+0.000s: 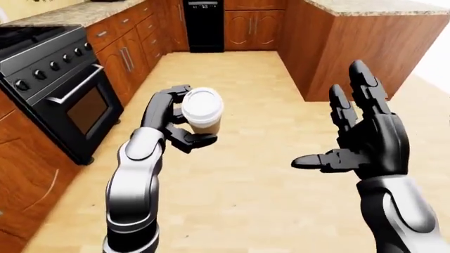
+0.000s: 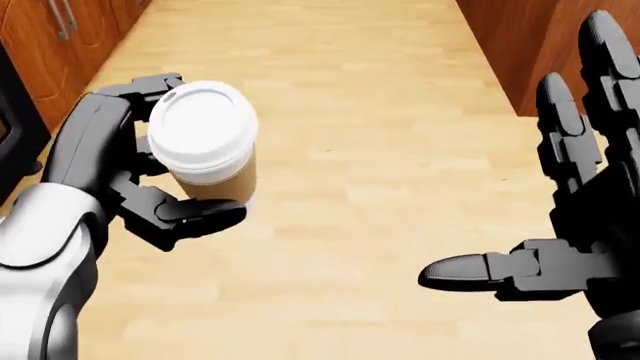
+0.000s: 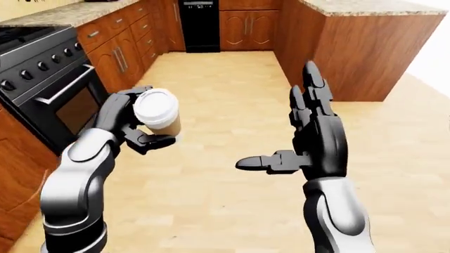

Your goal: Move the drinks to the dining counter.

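A brown paper coffee cup (image 2: 208, 146) with a white lid is held upright in my left hand (image 2: 165, 161), whose black fingers close round its body above the wood floor. In the left-eye view the same cup (image 1: 203, 110) shows left of centre at chest height. My right hand (image 2: 545, 217) stands open on the right, fingers spread upward and thumb pointing left, with nothing in it. A granite-topped wooden counter (image 1: 365, 37) stands at the upper right of the left-eye view.
A black oven range (image 1: 53, 79) and wooden cabinets (image 1: 130, 47) line the left side. A dark appliance (image 1: 204, 23) stands at the far end of the aisle. Light wood floor (image 1: 246, 158) runs between the cabinets and the counter.
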Robot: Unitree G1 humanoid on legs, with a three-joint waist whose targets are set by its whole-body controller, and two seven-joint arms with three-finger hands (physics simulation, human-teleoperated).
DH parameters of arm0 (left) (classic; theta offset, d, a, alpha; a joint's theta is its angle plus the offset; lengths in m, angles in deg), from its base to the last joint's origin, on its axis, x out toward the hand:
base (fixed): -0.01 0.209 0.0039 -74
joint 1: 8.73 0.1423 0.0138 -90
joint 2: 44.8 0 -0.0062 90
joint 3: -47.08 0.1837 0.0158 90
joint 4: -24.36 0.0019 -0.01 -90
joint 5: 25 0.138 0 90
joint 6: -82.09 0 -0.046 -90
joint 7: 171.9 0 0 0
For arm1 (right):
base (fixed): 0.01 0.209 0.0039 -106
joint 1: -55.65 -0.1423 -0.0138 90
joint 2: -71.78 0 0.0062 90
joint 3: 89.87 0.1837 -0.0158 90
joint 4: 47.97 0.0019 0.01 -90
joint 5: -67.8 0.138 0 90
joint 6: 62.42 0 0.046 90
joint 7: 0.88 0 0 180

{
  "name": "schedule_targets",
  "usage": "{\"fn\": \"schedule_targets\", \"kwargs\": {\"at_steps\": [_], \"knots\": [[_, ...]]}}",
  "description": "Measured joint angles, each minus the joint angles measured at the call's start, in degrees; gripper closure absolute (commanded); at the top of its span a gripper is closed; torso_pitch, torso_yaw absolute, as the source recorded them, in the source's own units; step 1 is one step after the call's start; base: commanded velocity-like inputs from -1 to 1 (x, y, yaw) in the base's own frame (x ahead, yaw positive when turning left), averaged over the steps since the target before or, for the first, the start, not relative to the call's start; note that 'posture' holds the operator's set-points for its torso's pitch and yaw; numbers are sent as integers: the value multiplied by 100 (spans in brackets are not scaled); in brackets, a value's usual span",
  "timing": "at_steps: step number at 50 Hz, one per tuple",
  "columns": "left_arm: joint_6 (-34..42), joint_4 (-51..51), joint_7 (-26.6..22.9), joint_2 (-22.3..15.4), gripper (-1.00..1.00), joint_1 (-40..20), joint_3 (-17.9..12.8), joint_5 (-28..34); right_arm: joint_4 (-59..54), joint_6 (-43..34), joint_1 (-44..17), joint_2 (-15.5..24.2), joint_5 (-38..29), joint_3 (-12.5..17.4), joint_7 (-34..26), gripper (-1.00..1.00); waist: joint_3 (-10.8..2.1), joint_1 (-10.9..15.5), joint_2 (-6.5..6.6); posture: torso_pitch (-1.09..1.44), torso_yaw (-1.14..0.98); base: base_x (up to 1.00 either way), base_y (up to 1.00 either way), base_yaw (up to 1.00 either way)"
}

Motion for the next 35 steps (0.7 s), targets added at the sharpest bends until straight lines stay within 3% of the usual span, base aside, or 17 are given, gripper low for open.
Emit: {"fn": "schedule_targets", "kwargs": {"at_steps": [5,7,8,10,11,13,18,20,21,22,23,24,26,33,34,35], "knots": [[-140,-290,-30,-13,100,-132,-4,4,223,200,-87,34,-37,80,-8,-100,-183,111,-100,0,0,100,0,0],[-159,-350,-36,-29,100,-200,-32,16,255,215,-136,39,-13,63,-23,-100,-226,90,-253,0,0,100,0,0],[-166,-353,-35,-28,100,-239,-40,21,261,205,-133,37,-6,62,-24,-100,-182,3,-478,0,0,100,0,0],[-140,-297,-38,48,100,-129,29,17,122,140,-58,51,-14,86,-20,-100,132,-85,-534,0,0,100,0,0],[-73,-228,-65,60,100,-67,100,-6,87,100,22,41,-35,107,-11,-100,143,-145,-590,0,0,100,0,0],[52,-125,-105,42,100,2,121,-32,26,30,1,42,-45,119,-16,-100,15,-194,-680,0,0,100,0,0],[-127,-317,-60,43,100,-84,36,6,238,207,-51,65,-54,157,-21,-100,-191,-305,-630,0,0,100,0,0],[-240,-365,-51,54,100,-134,52,9,241,257,-49,67,-61,155,-25,-100,-228,-294,-523,0,0,100,0,0],[-255,-375,-55,56,100,-145,64,8,234,246,-67,70,-59,155,-24,-100,-205,-232,-354,0,0,100,0,0],[-252,-361,-62,36,100,-140,66,5,209,236,-74,37,-54,135,-28,-100,-103,-161,-209,0,0,100,0,0],[-232,-290,-66,27,100,-65,51,11,148,195,-32,-9,-40,80,-37,-100,82,-129,-192,0,0,100,0,0],[-187,-203,-64,27,100,47,30,31,75,121,-2,-8,-17,30,-53,-100,153,-73,-120,0,0,100,0,0],[-77,-36,-63,39,100,107,34,67,32,-1,19,25,6,82,-60,-100,42,-3,-24,0,0,100,0,0],[-228,-338,-62,51,100,-116,47,95,299,175,-146,86,12,175,-23,-100,-222,119,-155,0,0,100,0,0],[-259,-336,-61,45,100,-142,34,98,272,216,-144,79,20,149,-36,-100,-220,90,-276,0,0,100,0,0],[-284,-317,-60,43,100,-176,34,101,240,238,-127,74,19,139,-41,-100,-160,-13,-520,0,0,100,0,0]]}}
